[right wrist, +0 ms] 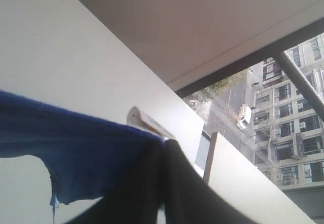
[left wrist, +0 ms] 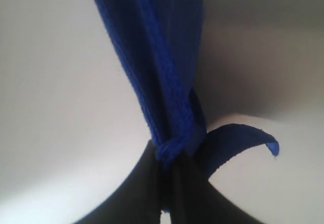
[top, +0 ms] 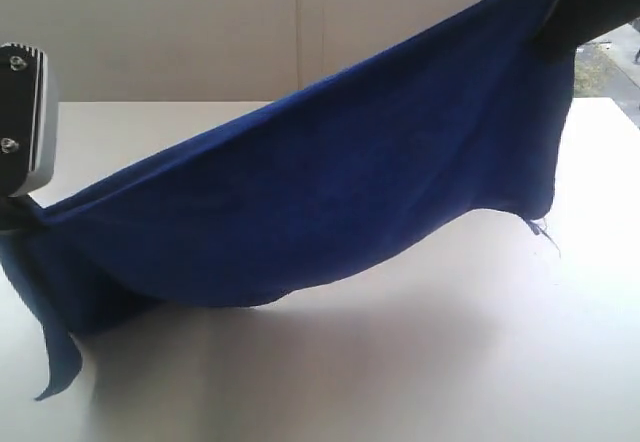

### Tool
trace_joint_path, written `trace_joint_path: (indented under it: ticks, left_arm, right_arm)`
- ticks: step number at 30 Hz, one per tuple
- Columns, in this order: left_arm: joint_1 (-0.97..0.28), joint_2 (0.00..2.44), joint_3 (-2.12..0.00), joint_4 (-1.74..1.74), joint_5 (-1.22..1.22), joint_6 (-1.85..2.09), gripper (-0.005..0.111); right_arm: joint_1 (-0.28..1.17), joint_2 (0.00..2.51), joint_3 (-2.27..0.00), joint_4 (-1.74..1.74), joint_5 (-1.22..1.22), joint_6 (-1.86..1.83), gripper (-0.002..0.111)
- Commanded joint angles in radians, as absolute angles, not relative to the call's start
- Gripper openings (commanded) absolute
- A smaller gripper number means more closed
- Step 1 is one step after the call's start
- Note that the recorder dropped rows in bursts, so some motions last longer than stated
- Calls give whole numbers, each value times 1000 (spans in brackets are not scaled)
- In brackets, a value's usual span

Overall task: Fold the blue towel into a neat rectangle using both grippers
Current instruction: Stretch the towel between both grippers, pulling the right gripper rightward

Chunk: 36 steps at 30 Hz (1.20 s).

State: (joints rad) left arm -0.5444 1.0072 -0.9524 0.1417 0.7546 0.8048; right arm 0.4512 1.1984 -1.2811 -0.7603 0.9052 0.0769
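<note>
The blue towel [top: 330,192] hangs stretched above the white table [top: 400,362], sagging between two held corners. Its high end is at the top right of the exterior view, its low end at the far left. My left gripper [left wrist: 169,155] is shut on the blue towel's bunched corner [left wrist: 174,145], and a loose hem tab [left wrist: 238,140] curls out beside the jaws. My right gripper [right wrist: 163,145] is shut on the other corner, with the blue towel [right wrist: 76,148] spreading away from it. In the exterior view the right gripper [top: 560,22] shows only as a dark shape in front of the cloth.
A grey and black arm housing [top: 25,112] stands at the left edge of the exterior view. A loose thread [top: 545,232] dangles from the towel's lower right corner. Behind the table is a pale wall [top: 200,22]; a window [right wrist: 273,112] shows in the right wrist view.
</note>
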Motion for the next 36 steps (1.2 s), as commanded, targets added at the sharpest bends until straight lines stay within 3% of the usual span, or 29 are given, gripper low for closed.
trace_joint_path:
  ticks: [1, 11, 36]
  left_arm:
    - [-548, 937, -986, 37, 794, 879, 0]
    - [-548, 896, -1093, -53, 1078, 949, 0]
    - [-548, 896, -1310, -176, 1221, 907, 0]
  right_arm:
    - [446, 1148, -1283, -721, 956, 83, 0]
    - [450, 1075, -1243, -556, 1140, 22, 0]
    - [450, 957, -1161, -509, 1221, 28, 0]
